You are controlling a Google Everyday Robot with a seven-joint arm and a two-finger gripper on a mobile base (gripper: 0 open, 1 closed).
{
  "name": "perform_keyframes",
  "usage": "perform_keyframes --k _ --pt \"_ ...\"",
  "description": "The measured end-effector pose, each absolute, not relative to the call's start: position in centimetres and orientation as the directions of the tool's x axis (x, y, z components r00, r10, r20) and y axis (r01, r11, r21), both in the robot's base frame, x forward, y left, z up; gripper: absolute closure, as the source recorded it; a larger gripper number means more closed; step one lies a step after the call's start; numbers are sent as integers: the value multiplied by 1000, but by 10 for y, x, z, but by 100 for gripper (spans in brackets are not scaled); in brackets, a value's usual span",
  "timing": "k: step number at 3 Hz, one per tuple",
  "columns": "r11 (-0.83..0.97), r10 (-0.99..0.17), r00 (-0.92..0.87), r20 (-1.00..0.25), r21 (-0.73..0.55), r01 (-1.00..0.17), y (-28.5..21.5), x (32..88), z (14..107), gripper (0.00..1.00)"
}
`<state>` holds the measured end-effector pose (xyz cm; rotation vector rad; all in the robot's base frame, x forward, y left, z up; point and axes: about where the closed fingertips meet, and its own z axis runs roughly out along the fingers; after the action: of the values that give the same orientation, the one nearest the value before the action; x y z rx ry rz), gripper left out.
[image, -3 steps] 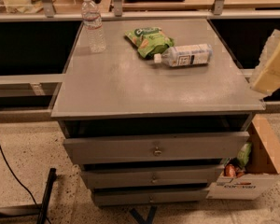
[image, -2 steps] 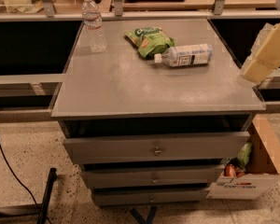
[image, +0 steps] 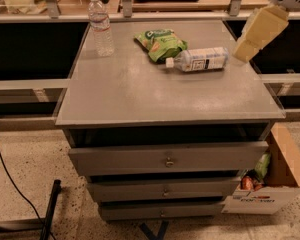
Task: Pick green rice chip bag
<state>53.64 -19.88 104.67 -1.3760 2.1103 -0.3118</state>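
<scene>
The green rice chip bag [image: 161,42] lies crumpled at the back middle of the grey cabinet top [image: 155,91]. A white-labelled plastic bottle [image: 197,59] lies on its side just right of the bag, its cap end touching or nearly touching the bag. My gripper [image: 246,50], cream-coloured, hangs from the upper right above the cabinet's back right corner. It is to the right of the lying bottle, well apart from the bag, and holds nothing that I can see.
An upright clear water bottle [image: 101,26] stands at the back left of the top. Three drawers [image: 167,160] face the front. A cardboard box [image: 270,186] with packets sits on the floor at the right. A rail [image: 140,16] runs behind the cabinet.
My gripper has moved back and to the left, from beside the cabinet's right edge to above its back right corner. The bag and both bottles have not moved.
</scene>
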Motion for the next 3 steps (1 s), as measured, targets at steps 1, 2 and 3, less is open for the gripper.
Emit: perform_keyframes --k 1,2,3 --pt "512 -849 -338 -406 -476 -715 -200 575 1046 0" --pt "582 -799 -379 -467 -442 -683 -194 609 1044 0" --pt "662 -727 -404 -555 -410 -628 -179 643 1045 0"
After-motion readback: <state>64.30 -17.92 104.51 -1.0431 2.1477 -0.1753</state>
